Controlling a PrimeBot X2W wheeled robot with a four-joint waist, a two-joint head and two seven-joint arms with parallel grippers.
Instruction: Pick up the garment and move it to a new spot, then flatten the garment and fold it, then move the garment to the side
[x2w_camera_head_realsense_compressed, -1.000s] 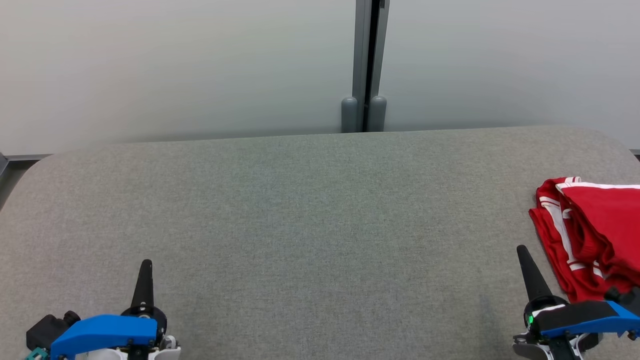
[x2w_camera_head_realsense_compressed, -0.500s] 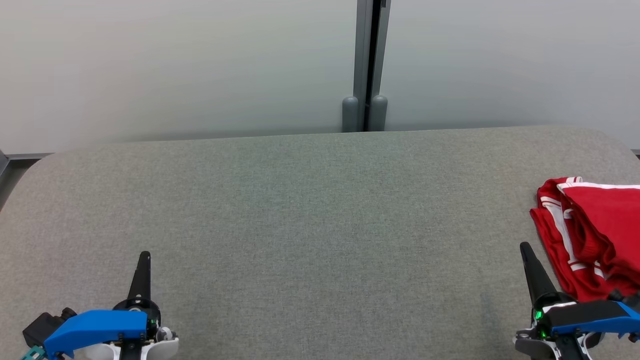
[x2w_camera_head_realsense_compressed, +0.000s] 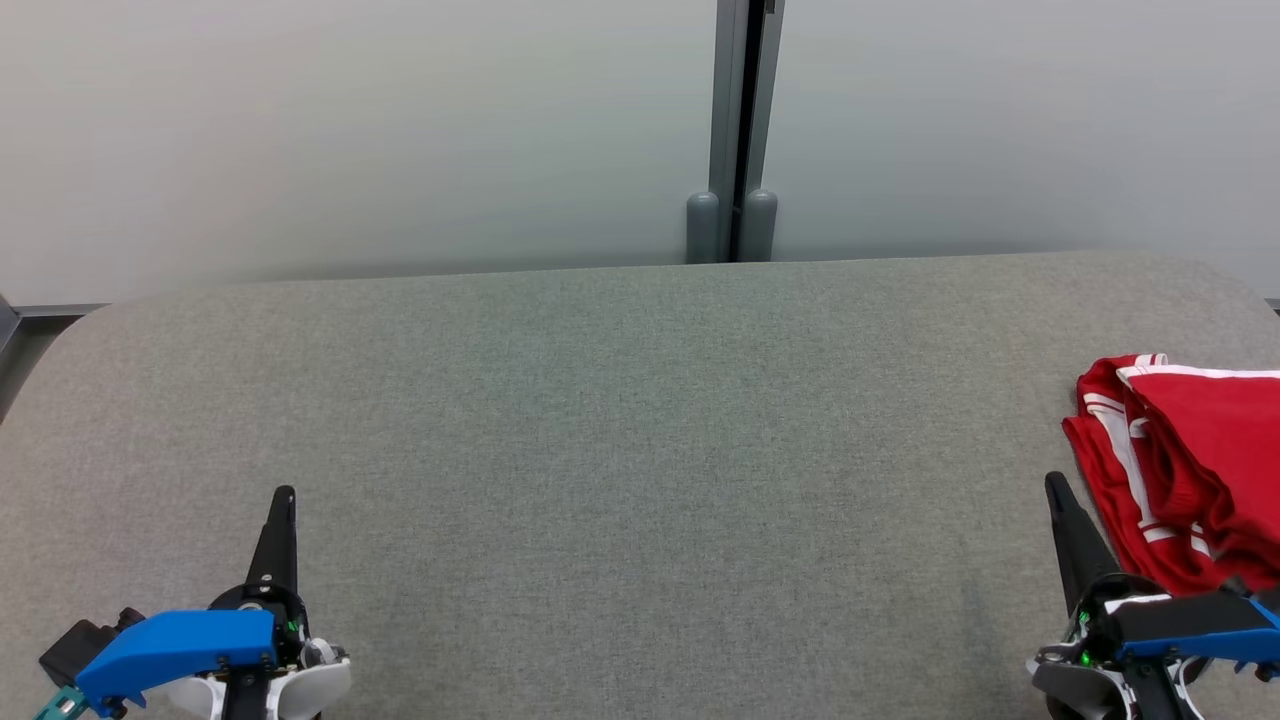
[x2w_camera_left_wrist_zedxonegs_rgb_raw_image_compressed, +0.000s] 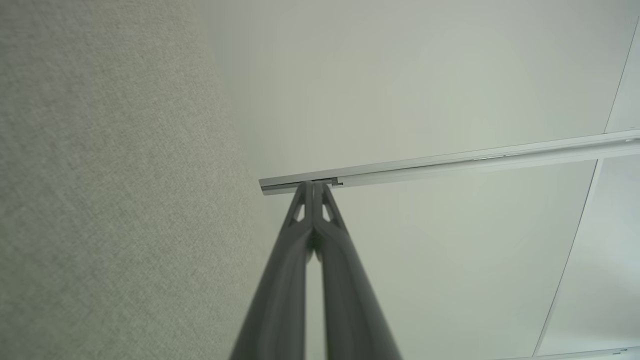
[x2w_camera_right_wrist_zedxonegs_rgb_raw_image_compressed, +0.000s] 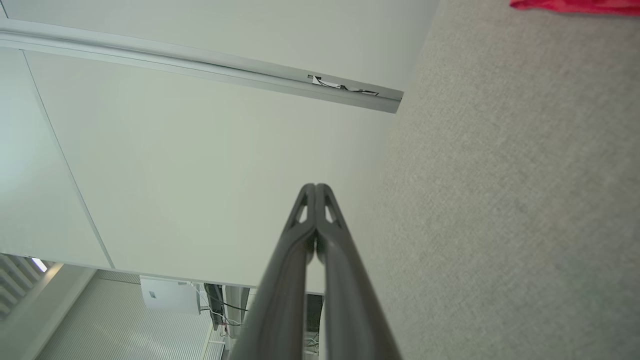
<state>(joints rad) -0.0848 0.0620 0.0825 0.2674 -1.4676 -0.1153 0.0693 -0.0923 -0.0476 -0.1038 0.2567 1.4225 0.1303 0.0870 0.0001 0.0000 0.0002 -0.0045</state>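
The garment (x2w_camera_head_realsense_compressed: 1190, 460) is red with white stripes and lies folded at the right edge of the grey table (x2w_camera_head_realsense_compressed: 620, 420), partly cut off by the head view's border. A strip of the garment (x2w_camera_right_wrist_zedxonegs_rgb_raw_image_compressed: 575, 5) also shows at the top right of the right wrist view. My right gripper (x2w_camera_head_realsense_compressed: 1052, 483) is shut and empty at the lower right, its tip just left of the garment and apart from it. Its fingers (x2w_camera_right_wrist_zedxonegs_rgb_raw_image_compressed: 315, 190) are pressed together. My left gripper (x2w_camera_head_realsense_compressed: 285, 495) is shut and empty at the lower left, far from the garment, fingers (x2w_camera_left_wrist_zedxonegs_rgb_raw_image_compressed: 312, 187) closed tip to tip.
A pale partition wall (x2w_camera_head_realsense_compressed: 350, 130) with a grey vertical post (x2w_camera_head_realsense_compressed: 740, 130) stands right behind the table's far edge. The table has rounded corners, and a wide stretch of bare grey felt lies between the two grippers.
Both grippers have shifted slightly forward, up the head view. The left arm drifted a little left. The garment has not moved.
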